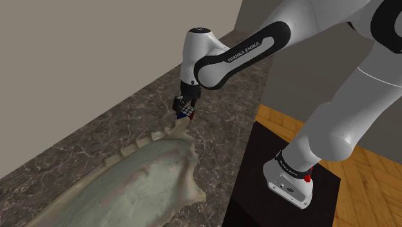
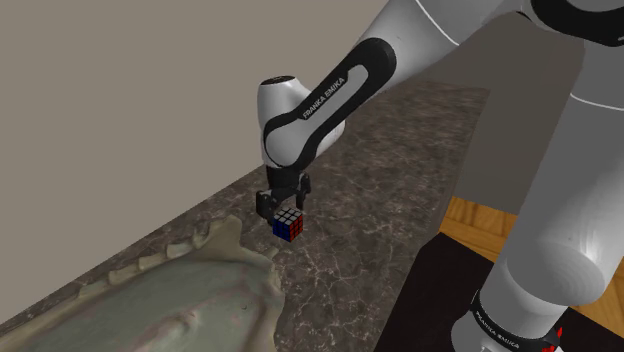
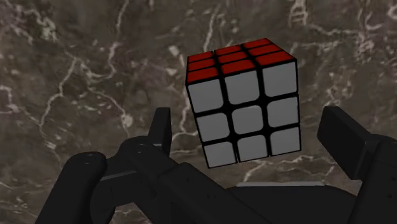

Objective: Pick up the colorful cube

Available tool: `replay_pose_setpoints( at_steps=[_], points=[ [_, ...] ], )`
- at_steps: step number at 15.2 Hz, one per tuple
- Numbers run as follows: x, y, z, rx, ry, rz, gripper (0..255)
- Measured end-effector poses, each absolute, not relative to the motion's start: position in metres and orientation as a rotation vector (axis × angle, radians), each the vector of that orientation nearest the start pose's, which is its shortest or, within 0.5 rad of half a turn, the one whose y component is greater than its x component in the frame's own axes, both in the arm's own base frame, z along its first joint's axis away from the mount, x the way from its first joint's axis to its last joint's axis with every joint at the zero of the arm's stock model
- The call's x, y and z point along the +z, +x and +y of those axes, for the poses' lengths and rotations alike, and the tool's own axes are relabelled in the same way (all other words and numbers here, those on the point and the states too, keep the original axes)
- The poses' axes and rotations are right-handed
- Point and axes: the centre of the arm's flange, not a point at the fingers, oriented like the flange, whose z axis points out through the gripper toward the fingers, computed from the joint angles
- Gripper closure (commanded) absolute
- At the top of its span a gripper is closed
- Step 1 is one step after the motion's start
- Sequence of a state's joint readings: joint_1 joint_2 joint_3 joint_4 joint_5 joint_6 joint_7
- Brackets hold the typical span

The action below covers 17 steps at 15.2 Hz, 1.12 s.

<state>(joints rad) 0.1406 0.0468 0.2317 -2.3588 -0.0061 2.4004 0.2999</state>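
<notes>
Fingers [image 3: 161, 130]: black and nearest the wrist camera; they stand apart, one on each side of the cube.
Gripper [image 3: 248, 118]: open. Veined stone shows in a gap between each finger and the cube, so neither finger touches it.
Colorful cube [image 3: 245, 105]: a three-by-three puzzle cube between the fingers. It is turned so that a red face and a white face show to the wrist camera.
Cube from outside: it hangs or sits right at the fingertips [image 1: 186, 113], with blue, red and white squares showing [image 2: 288, 226]. I cannot tell whether it rests on the counter.
Counter [image 1: 129, 122]: dark marble with pale veins, running along a beige wall [image 1: 84, 58].
Basin [image 1: 142, 174]: a large pale shell-shaped form with a ridged rim, set in the counter. Its pointed end lies just beside the cube in both exterior views [image 2: 170, 300].
Arm [image 1: 335, 109]: white with dark joints. It reaches from the stand over the counter, and the hand [image 2: 283, 203] points down.
Stand [image 1: 258, 174]: a black box at the shoulder view's lower right, on a wooden floor [image 1: 367, 180].
</notes>
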Motion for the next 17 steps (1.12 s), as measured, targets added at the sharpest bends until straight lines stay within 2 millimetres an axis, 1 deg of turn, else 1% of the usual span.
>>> replay_pose_setpoints(
  at_steps=[4, 5, 15, 17],
  points=[
    [0.288, 0.469, 0.183, 0.009, -3.134, -0.120, 0],
    [0.286, 0.469, 0.183, 0.009, -3.134, -0.120, 255],
    [0.285, 0.469, 0.184, 0.006, -3.134, -0.122, 255],
    [0.291, 0.469, 0.184, 0.008, -3.134, -0.120, 255]
  ],
)
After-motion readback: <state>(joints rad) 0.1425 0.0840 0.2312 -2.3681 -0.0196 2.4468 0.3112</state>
